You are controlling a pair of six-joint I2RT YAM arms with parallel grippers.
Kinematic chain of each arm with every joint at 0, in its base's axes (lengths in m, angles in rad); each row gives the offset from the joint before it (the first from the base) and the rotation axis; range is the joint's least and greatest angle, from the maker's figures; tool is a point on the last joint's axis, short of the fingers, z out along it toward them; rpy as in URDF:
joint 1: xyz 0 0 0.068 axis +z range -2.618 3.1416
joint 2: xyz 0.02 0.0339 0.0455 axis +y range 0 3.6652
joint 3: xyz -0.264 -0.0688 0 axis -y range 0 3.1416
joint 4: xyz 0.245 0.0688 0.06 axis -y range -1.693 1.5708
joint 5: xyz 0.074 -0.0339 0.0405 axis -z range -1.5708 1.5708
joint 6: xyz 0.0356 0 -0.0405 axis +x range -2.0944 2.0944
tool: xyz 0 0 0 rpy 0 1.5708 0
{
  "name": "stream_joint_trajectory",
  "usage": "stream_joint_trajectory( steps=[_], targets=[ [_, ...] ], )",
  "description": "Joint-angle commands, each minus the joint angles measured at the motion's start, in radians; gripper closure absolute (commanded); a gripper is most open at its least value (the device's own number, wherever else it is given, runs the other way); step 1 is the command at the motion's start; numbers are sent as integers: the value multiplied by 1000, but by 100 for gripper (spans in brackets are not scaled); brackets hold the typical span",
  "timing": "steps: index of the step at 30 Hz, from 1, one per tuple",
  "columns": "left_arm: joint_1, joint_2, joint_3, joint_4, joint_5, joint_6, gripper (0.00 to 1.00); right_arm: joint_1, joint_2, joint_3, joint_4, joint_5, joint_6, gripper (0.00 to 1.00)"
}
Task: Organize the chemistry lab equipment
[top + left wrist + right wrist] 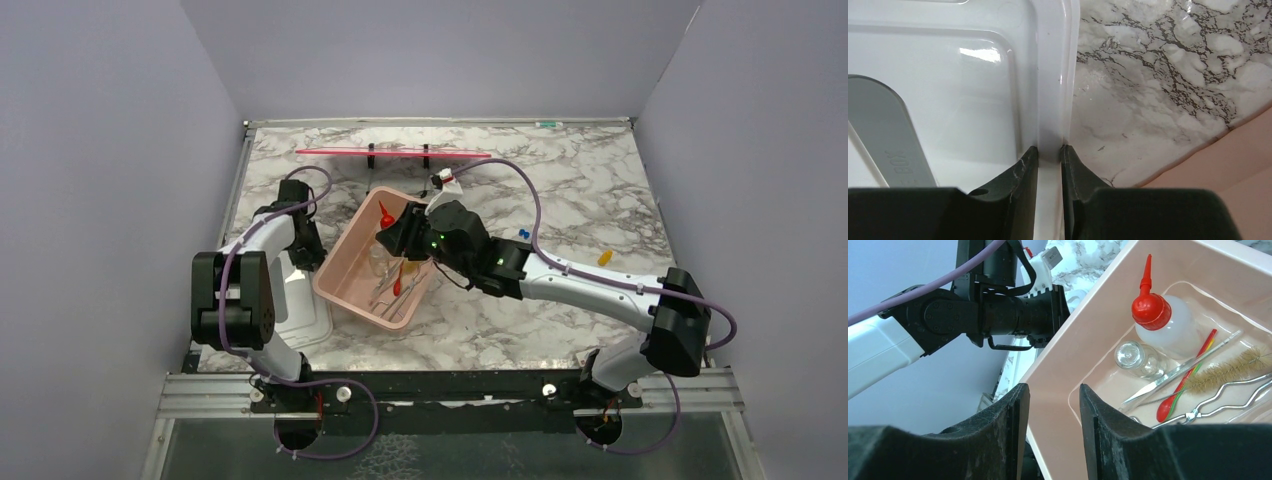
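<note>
A marbled tabletop [580,190] is enclosed by pale lilac walls [100,150] on three sides. A pink plastic tub [345,262] is set at an angle near its middle, with a white lid [305,310] laid just beside it on the left. A thin red strip [395,153] on two black stands is seen near the back edge.

A pink plastic tub [1083,347] sits on the white marble table [590,190] veined in grey-black. Inside the tub: a clear squeeze bottle [1170,327] with red nozzle, a clear glass vial [1138,359], a tan-bristled brush [1228,372], silver tongs [1220,400]. Left of the tub, a white lid [998,100]; right of it, 2 blue caps [523,234].
</note>
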Motion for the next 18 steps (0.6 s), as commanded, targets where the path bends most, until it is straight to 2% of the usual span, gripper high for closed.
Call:
stream_joint_trajectory(
  steps=[1,3,6,8,14,18],
  targets=[
    [-17,68,-27,40,-123,21,77,5,-27,-10,38,28,-16,55],
    [-21,69,-27,41,-123,19,78,5,-31,-12,38,25,-16,55],
    [-22,47,-23,40,-132,14,93,5,-33,-11,37,23,-16,55],
    [-21,-5,-25,43,-157,6,97,6,-32,-5,30,20,-17,56],
    [-22,-206,-20,54,-194,17,99,6,-7,20,10,-10,-22,56],
    [-9,-299,-6,48,-157,70,99,5,16,32,-4,-34,-12,57]
  ],
)
